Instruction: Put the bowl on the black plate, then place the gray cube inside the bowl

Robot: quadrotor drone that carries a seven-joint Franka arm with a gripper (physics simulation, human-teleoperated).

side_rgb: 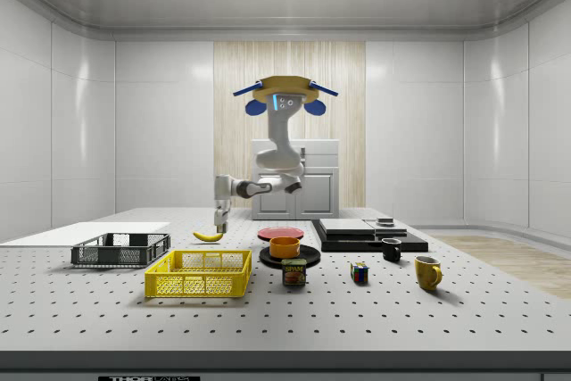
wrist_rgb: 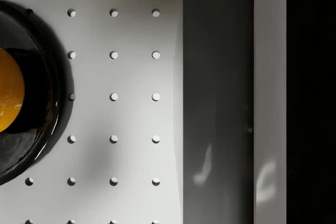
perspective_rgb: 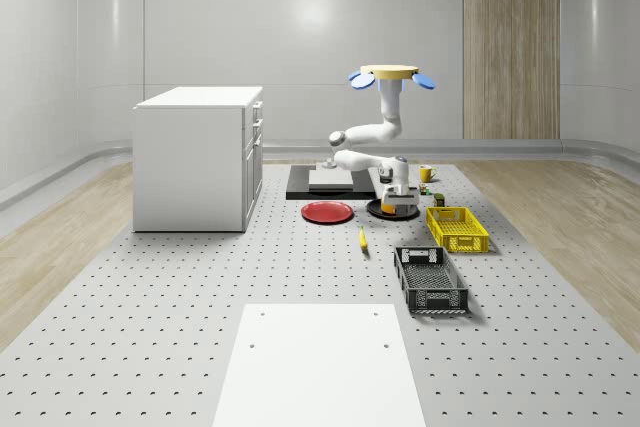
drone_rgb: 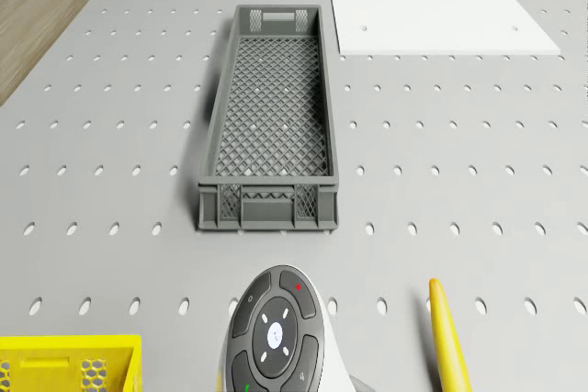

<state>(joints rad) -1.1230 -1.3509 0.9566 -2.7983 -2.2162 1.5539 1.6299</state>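
The orange bowl (side_rgb: 285, 246) sits on the black plate (side_rgb: 305, 258), also seen as bowl (perspective_rgb: 388, 207) on plate (perspective_rgb: 378, 211). In the wrist view the plate's rim (wrist_rgb: 52, 129) and an edge of the bowl (wrist_rgb: 8, 98) lie beside a dark gray part of the gripper. The drone (side_rgb: 284, 95) hovers above the table behind the plates. Its arm reaches down to the gripper (side_rgb: 220, 219), which hangs above the table to the side view's left of the bowl, holding nothing that I can see. A small gray block (side_rgb: 385, 221), possibly the cube, rests on the black platform (side_rgb: 370, 240).
Close by lie a red plate (perspective_rgb: 327, 212), a banana (perspective_rgb: 362, 238), a yellow crate (perspective_rgb: 456, 228) and a dark mesh crate (drone_rgb: 271, 126). A can (side_rgb: 293, 272), a colored cube (side_rgb: 359, 273) and two mugs stand near the side view's front. A white cabinet (perspective_rgb: 198, 157) is at the whole-scene view's left.
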